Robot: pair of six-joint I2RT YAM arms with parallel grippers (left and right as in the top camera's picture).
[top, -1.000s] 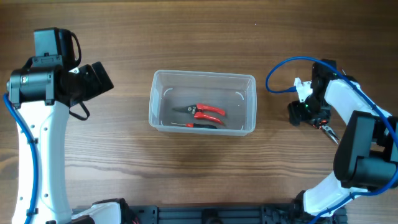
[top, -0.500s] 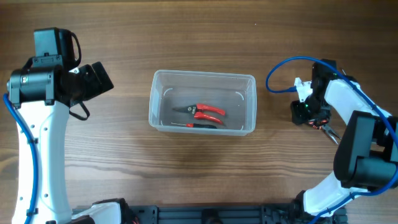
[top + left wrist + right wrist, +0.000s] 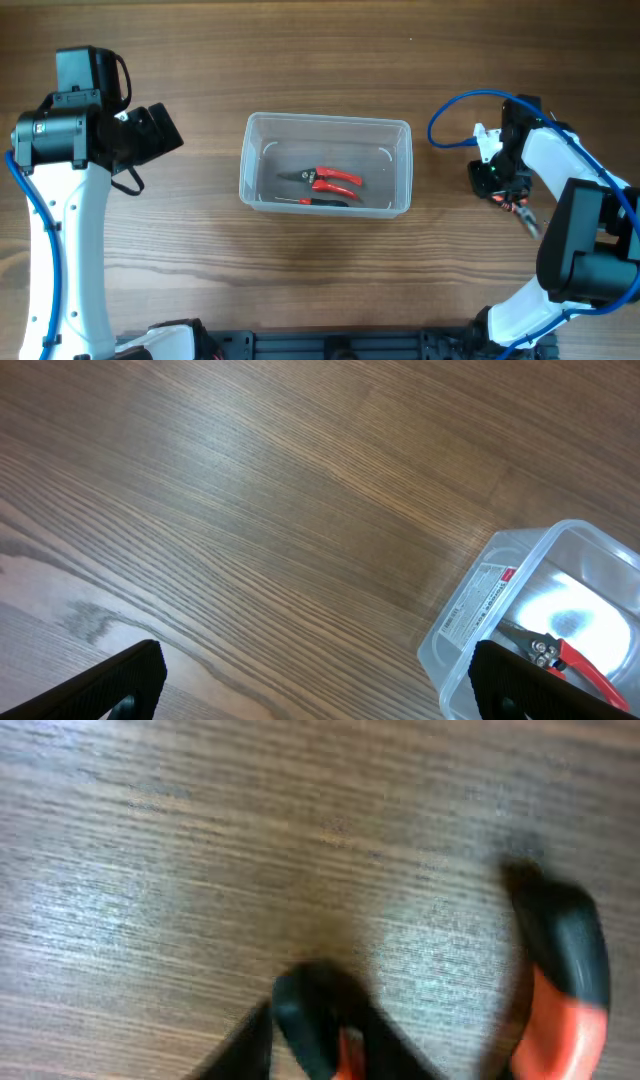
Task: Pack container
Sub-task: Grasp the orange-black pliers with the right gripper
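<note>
Right gripper (image 3: 500, 190), 3 o'clock on table (image 3: 320, 60), low over orange/black-handled tool (image 3: 560, 970), grip state can't tell (blurred): rec. centre both handles in jaws, clench firm before lifting twd clear container (image 3: 326, 120) at centre; left gripper (image 3: 320, 690), 9 o'clock, spread wide, empty.

Wood-grain counter (image 3: 320, 50), brown, grain running left to right. Resting directly on it at centre is the clear container (image 3: 328, 119), its long side along the grain. Well to its right is a small orange-and-black-handled tool (image 3: 514, 205), blurred, so its contact with the counter cannot be told.
</note>
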